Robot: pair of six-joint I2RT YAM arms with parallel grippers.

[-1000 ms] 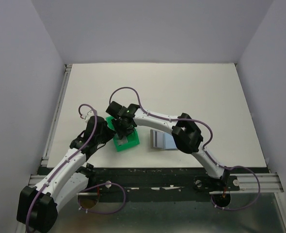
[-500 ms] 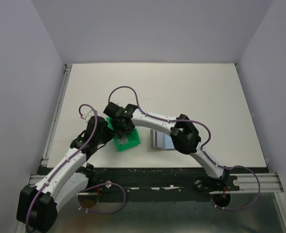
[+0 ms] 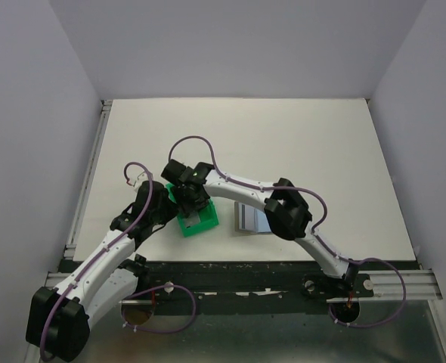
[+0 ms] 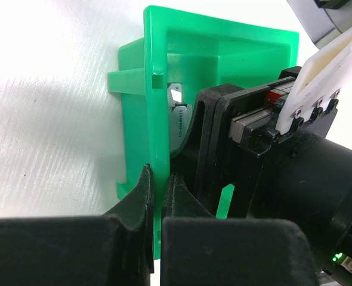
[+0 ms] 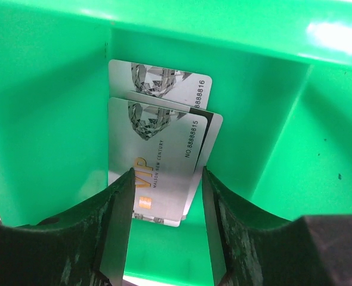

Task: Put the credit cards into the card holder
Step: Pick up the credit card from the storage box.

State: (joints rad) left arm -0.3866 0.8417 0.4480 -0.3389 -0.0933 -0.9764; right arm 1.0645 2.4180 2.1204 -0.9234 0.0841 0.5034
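Several silver credit cards marked VIP lie stacked on the floor of a green plastic bin. My right gripper reaches down into the bin, open, with a finger on each long side of the top card. My left gripper is shut on the near wall of the bin; a card edge shows inside. From above, the bin sits under both grippers. The grey card holder lies flat just right of the bin, partly under the right arm.
The right arm's forearm and elbow arch over the card holder. A metal rail runs along the table's left edge. White walls close in the table at the back and sides.
The right gripper's jaws have spread a little wider around the cards, and its wrist has shifted slightly left over the bin. The left gripper keeps its hold on the bin wall.
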